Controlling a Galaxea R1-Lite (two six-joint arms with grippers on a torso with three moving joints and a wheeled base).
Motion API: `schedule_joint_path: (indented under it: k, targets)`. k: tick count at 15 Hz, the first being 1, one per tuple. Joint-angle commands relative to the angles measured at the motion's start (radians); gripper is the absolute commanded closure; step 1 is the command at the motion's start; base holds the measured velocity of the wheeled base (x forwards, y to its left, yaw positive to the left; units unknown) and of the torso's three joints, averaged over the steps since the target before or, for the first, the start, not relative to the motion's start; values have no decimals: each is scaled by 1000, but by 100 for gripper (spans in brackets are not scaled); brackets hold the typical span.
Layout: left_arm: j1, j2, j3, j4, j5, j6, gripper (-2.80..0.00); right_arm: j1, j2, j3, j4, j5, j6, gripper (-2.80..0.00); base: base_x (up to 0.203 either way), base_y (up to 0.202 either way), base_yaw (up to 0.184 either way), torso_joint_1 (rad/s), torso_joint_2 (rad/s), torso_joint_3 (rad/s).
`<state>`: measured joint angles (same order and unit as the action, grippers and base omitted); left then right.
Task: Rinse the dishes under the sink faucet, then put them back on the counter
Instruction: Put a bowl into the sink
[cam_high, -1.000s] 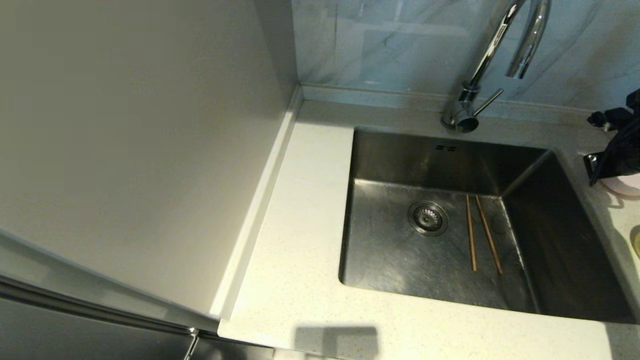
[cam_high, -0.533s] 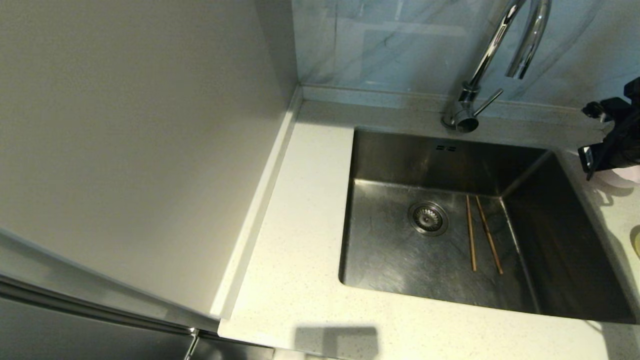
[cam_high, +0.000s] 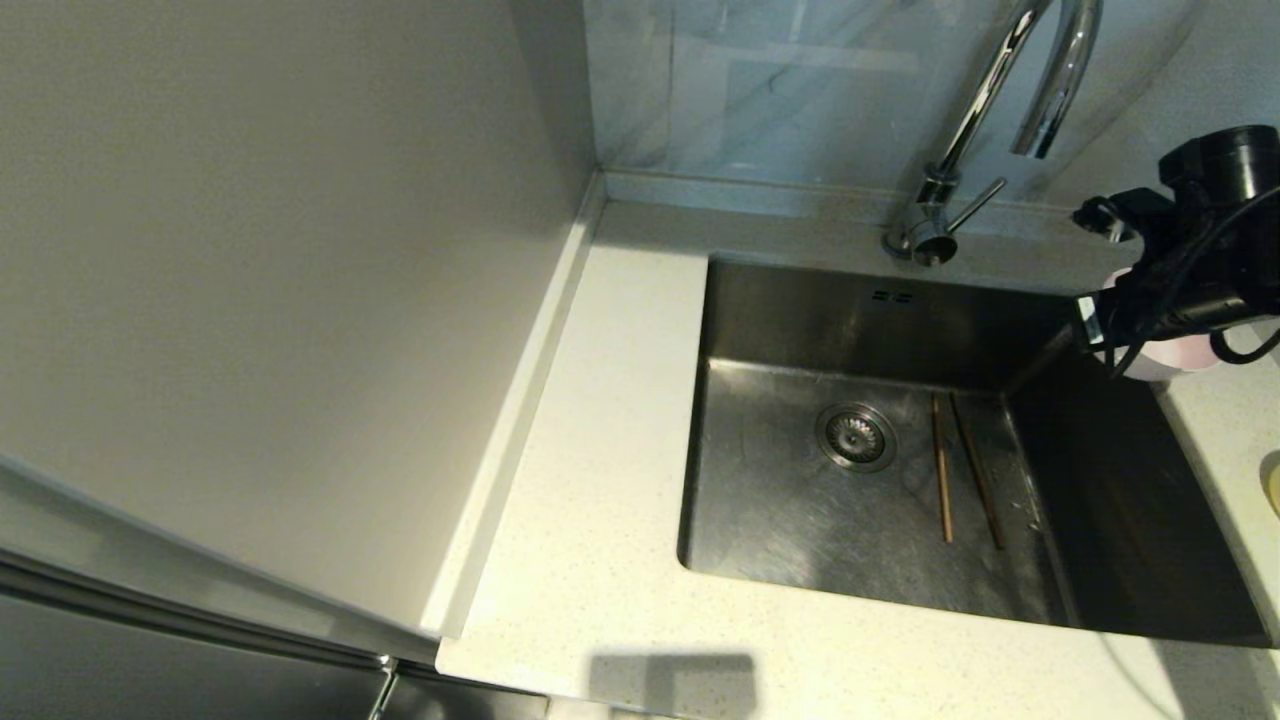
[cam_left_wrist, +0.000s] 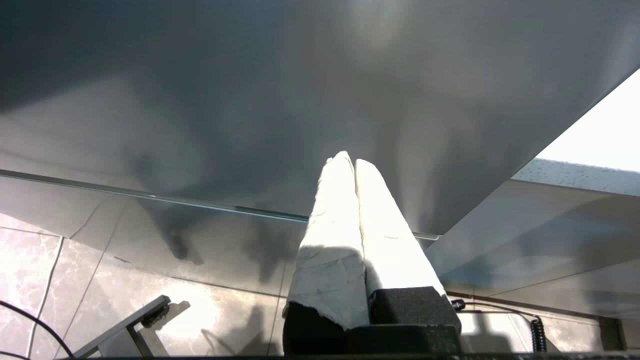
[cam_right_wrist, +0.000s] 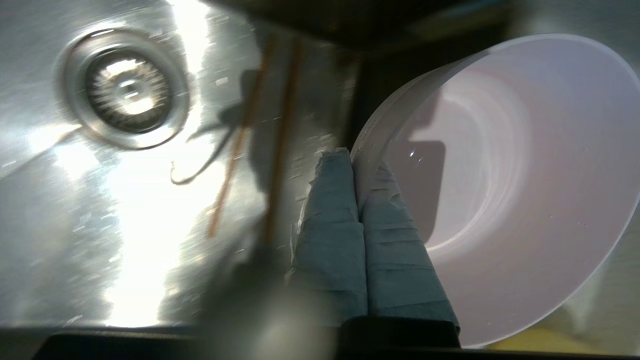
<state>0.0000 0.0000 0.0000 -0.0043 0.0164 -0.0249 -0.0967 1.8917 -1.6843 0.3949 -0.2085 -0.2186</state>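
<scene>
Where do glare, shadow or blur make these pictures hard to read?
Right wrist view: strong glare on the sink floor, chopsticks smeared. Head view: the sink's right wall lies in deep shadow. Left wrist view: the left end effector is overexposed against a dim panel.

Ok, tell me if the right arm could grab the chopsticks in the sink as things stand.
Probably not yet: the right gripper is shut on the pink bowl. The chopsticks lie uncovered on the sink floor.
</scene>
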Motion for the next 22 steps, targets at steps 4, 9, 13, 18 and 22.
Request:
schedule_joint_path:
  k: [4, 9, 13, 18, 22]
  targets:
    - [0, -3, 0, 0, 0, -1, 0, 226, 12, 129, 2, -78, 106, 0, 0, 0, 0, 0, 0, 0]
    - [0, -3, 0, 0, 0, -1, 0, 373, 133, 131, -20, -119, 166, 0, 0, 0, 0, 0, 0, 0]
    - [0, -3, 0, 0, 0, -1, 0, 426, 220, 106, -74, -138, 186, 0, 0, 0, 0, 0, 0, 0]
    - [0, -3, 0, 0, 0, -1, 0, 471, 359, 27, -148, -181, 186, 0, 0, 0, 0, 0, 0, 0]
    - [0, -3, 0, 0, 0, -1, 0, 483, 440, -33, -236, -196, 191, 0, 0, 0, 0, 0, 0, 0]
